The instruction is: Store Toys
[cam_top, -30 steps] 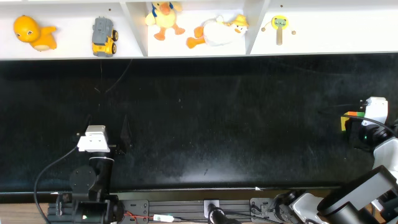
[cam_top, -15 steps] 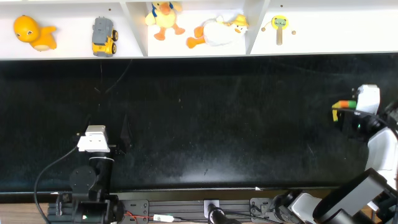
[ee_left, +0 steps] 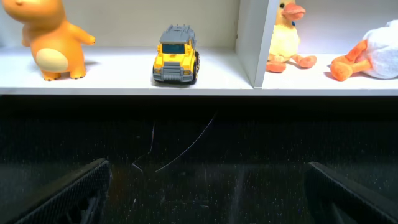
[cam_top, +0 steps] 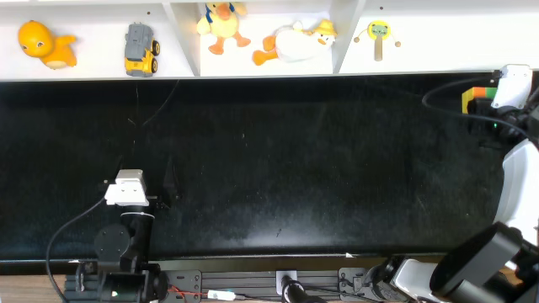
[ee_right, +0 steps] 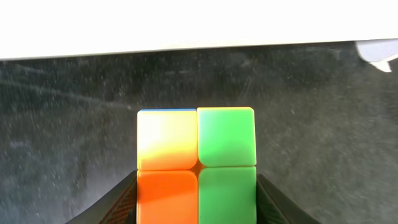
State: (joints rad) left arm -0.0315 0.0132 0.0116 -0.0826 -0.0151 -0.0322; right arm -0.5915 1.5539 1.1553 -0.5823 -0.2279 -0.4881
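A black mat (cam_top: 295, 151) meets a white shelf (cam_top: 93, 70). The right gripper (ee_right: 196, 205) clamps a puzzle cube (ee_right: 196, 149) (orange, green tiles) near it; the left gripper (ee_left: 205, 190) gapes wide, empty.

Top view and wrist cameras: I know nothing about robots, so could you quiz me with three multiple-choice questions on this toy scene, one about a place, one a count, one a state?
1. Where is the yellow truck?
A) In the left compartment of the shelf, beside the orange figure
B) In the middle compartment
C) In the right compartment

2. How many toys sit in the middle compartment?
A) One
B) Two
C) Four

3. What state is the right gripper in?
A) Open and empty
B) Shut on the coloured cube
C) Shut on a ball

Answers:
1 A: the truck stands next to the orange figure, left of the first divider.
2 B: only a yellow duck and a white duck are there.
3 B: the cube sits clamped between its fingers.
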